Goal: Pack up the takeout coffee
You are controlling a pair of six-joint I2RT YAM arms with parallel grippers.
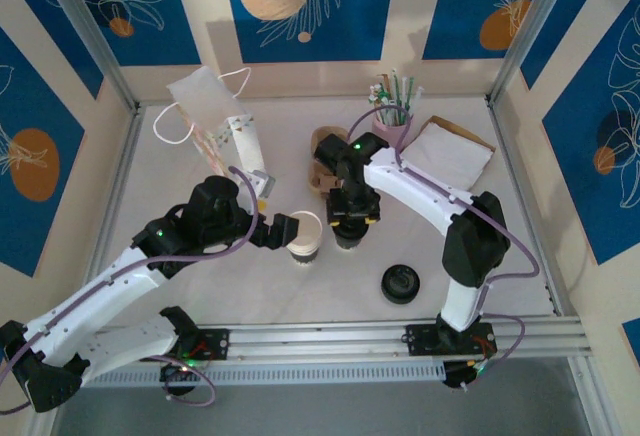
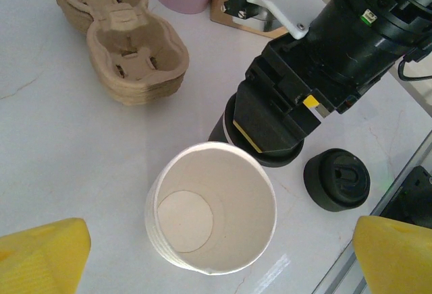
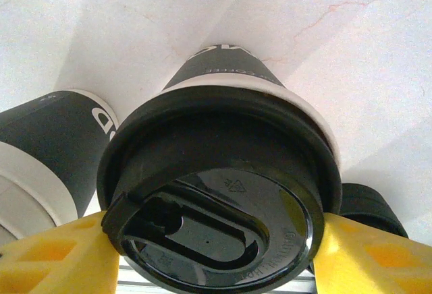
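Right pincer (image 3: pixel 209 257) clamped on takeout coffee (image 3: pixel 223 139) at its lid. White lettering on dark band, cropped, unreadable. Left pincer (image 2: pixel 216 260) wide, beside open cup (image 2: pixel 202 193).

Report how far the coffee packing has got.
Done: the lidded cup has its black lid on. In hand: the right hand grips it; the open left hand sits at the open cup. Left: the loose lid lies unused, and the pulp carrier holds nothing.

The top external camera looks down, arm bases (image 1: pixel 310 341) at frame bottom. Both wrist cameras face down, close in, the right just over the lidded cup (image 3: pixel 216 193). Both share the open cup (image 2: pixel 210 206) and, probably, the loose lid (image 2: pixel 336 179).
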